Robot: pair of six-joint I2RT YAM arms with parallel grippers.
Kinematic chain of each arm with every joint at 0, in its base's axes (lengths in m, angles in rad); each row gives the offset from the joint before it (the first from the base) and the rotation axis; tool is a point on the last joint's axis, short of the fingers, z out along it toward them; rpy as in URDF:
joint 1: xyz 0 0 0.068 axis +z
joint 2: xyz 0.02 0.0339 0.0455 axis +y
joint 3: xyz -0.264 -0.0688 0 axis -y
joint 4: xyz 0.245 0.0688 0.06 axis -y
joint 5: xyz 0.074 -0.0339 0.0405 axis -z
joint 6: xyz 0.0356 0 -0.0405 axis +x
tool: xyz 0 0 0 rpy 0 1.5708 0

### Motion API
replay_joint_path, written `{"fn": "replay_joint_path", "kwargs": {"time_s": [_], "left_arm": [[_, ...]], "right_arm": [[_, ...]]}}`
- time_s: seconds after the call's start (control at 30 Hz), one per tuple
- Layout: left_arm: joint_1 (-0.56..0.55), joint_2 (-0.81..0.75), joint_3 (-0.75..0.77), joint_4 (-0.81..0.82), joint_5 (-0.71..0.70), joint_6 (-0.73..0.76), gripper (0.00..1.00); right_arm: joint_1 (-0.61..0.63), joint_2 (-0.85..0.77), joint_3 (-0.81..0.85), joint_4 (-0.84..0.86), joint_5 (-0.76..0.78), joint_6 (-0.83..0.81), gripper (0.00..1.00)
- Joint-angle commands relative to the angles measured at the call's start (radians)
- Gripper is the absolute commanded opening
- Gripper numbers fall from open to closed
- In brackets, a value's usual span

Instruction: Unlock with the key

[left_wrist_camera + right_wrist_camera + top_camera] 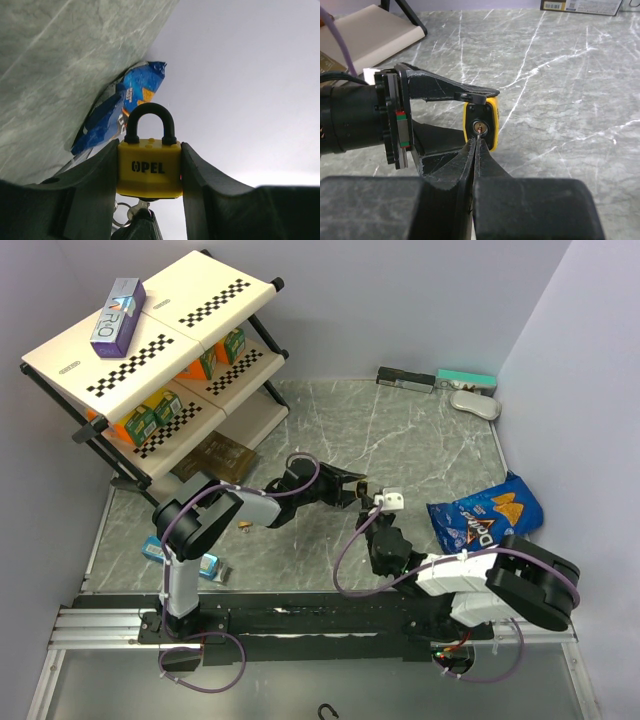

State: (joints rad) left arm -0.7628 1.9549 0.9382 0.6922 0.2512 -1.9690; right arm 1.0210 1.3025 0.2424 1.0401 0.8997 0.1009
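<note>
While the marbled table (420,430) carries a shelf rack (150,350) on one side and a blue chip bag (485,515) on the other, your work sits over its middle, where the two arms meet.

Your left hand (352,483) reaches in from the left and is clamped on the yellow padlock (149,169). Its fingers are spread only as wide as the lock body and press on its two flat sides, and the lock looks to be held up off the table. The lock's long axis runs level, crosswise to that hand. The black shackle (150,117) points away toward the back of the table, and the base faces your right hand (475,145).

That right hand is straight opposite the base and is much the nearer to the keyway (480,126), so the turn falls to it. Its fingers are pinched almost fully together on the key (478,132), which lies along the same axis as the lock.

The key's tip is at the keyway, and the left wrist view shows a key ring (121,216) hanging just under the lock base. You cannot tell from these views how deep the blade sits. I judge that you should push it home along the axis before rolling the wrist, because an off-line twist could lever the lock out of the left hand's hold.
</note>
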Motion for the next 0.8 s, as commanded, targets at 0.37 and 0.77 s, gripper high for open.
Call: {"fn": "replay_joint_path", "kwargs": {"time_s": [0.37,0.77], "left_arm": [[-0.001,-0.011,0.033,-0.045,0.034,0.081,0.01],[0.02,-0.037,0.051,-0.167,-0.047,0.199,0.01]], "right_arm": [[0.044,-0.225,-0.02,-0.185,0.183,0.032,0.0],[0.044,-0.479,-0.061,-0.42,0.186,0.187,0.0]]}}
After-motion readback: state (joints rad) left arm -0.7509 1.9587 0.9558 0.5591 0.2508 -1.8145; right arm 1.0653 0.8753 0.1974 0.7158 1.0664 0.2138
